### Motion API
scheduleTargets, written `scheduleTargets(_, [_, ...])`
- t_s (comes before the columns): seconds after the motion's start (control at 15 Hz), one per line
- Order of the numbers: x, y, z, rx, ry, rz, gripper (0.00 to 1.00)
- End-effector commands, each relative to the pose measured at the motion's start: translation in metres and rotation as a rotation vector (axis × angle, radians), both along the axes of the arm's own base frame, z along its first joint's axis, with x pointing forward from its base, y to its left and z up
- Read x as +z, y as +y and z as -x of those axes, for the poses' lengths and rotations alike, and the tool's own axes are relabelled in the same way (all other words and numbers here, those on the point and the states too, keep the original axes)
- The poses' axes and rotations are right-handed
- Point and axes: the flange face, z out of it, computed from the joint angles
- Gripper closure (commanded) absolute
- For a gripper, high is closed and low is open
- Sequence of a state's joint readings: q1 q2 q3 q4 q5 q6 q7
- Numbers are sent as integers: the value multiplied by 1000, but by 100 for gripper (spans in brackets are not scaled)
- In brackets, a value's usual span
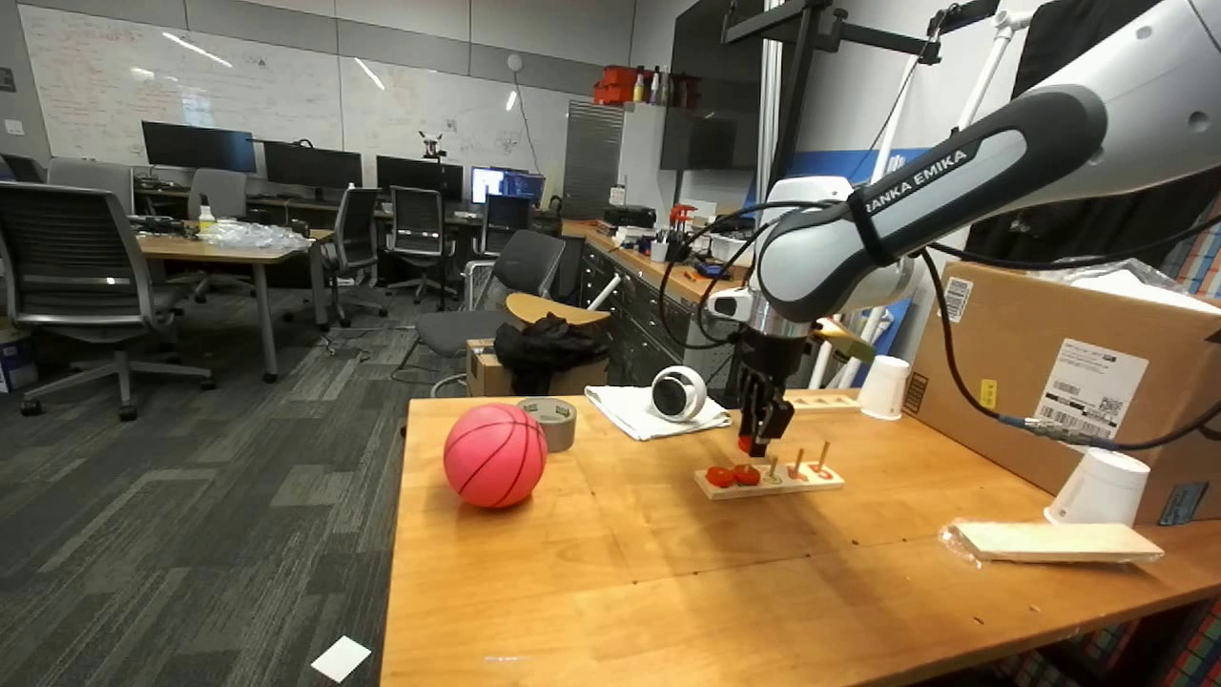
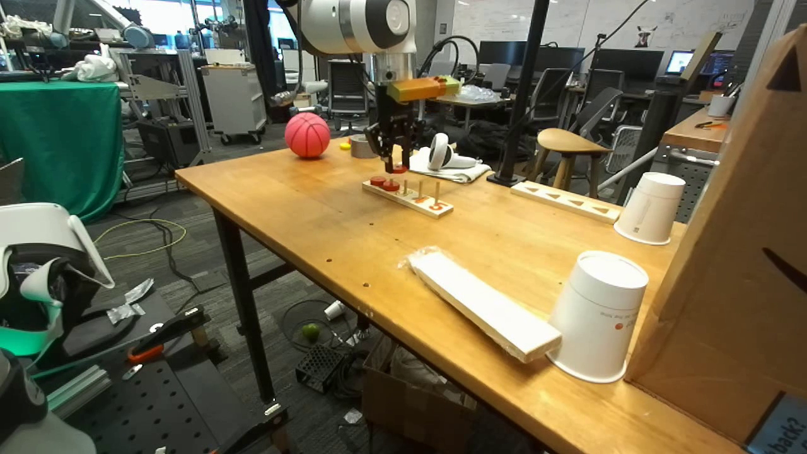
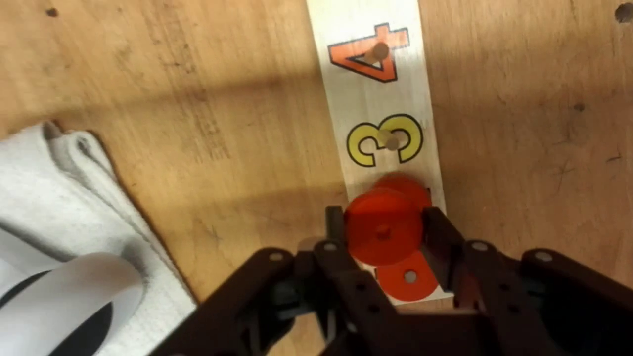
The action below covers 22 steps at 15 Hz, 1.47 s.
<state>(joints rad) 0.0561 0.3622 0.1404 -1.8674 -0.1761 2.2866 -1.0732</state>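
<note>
End effector (image 3: 384, 225), clamped on red disc (image 3: 383, 242) above pegged board (image 1: 787, 484), right of centre in an exterior view; leftward, pink ball (image 1: 495, 455), tape roll (image 1: 563, 431), controller (image 1: 678, 393) on cloth (image 1: 625, 420); far right, carton (image 1: 1021, 343).

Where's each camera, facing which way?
In an exterior view: higher than the table, facing across it to the whiteboard; arm, jaws show.
In an exterior view: near a cup and box, facing along the table; arm's end, jaws show.
Wrist view: on the arm, facing down at the peg board; jaws show, gripping a red disc.
Both exterior views share the table, ball and peg board.
</note>
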Motion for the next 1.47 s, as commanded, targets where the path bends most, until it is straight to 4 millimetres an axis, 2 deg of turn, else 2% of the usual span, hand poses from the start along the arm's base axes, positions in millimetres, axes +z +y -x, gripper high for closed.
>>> scheduleTargets(0.0, [41,-19,-14,-68,-74,53,83])
scheduleTargets(0.2, [52,-50,-19,-155,-97,105,83])
scheduleTargets(0.53, [47,-83,-19,-264,-75,151,83])
scheduleTargets(1.0, [32,-100,-10,-353,1,149,83])
scheduleTargets(1.4, [17,-109,-10,-385,39,106,83])
